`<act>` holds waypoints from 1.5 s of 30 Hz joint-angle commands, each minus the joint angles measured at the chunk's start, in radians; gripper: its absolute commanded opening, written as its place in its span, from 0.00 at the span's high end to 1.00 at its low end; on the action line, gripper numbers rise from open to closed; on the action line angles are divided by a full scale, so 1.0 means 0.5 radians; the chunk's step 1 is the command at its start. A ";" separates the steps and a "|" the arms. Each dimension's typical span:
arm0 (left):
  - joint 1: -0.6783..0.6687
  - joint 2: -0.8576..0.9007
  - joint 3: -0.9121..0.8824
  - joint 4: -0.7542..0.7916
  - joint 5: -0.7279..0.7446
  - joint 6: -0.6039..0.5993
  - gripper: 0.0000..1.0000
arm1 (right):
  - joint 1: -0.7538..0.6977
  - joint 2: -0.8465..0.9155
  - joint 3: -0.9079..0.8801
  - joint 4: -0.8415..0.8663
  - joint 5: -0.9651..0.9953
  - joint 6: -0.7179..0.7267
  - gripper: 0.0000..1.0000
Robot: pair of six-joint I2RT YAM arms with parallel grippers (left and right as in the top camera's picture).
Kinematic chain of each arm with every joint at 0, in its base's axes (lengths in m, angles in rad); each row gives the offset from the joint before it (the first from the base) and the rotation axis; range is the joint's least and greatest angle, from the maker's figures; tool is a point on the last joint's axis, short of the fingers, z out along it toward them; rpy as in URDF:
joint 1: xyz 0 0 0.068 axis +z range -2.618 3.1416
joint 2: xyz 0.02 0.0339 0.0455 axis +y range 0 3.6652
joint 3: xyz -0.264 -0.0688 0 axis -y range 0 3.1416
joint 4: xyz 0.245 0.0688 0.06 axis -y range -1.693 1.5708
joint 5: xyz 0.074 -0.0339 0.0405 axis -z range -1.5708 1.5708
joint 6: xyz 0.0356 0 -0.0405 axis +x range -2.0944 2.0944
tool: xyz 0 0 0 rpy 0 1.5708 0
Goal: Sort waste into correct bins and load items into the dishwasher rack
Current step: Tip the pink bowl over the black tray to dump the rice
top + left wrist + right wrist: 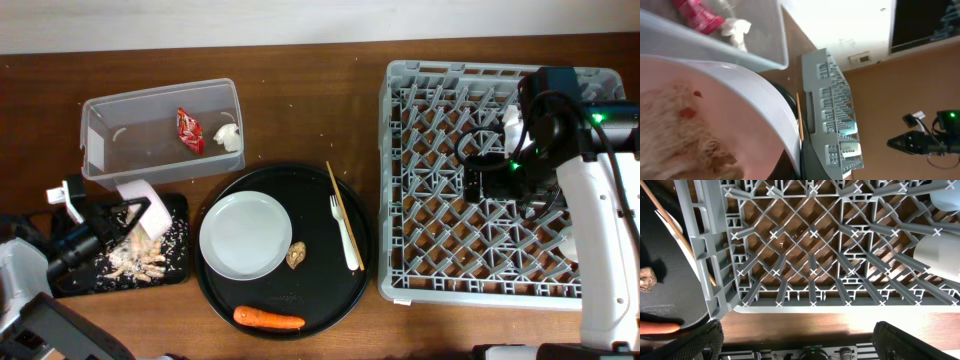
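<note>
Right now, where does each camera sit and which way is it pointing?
Overhead: above the table, facing straight down on tub, round tray, rack; left arm and right arm show.
Left wrist: close behind the tilted bowl, facing across to tub and rack; own fingers in view at bottom edge.
Right wrist: over the rack, facing down through its grid; right gripper open at bottom edge.
Shared: overhead and left wrist both show the wrapper in the tub.
</note>
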 commanded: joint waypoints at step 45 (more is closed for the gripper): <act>0.114 -0.040 -0.015 0.028 0.142 0.037 1.00 | 0.007 -0.016 0.013 -0.009 0.040 0.008 0.02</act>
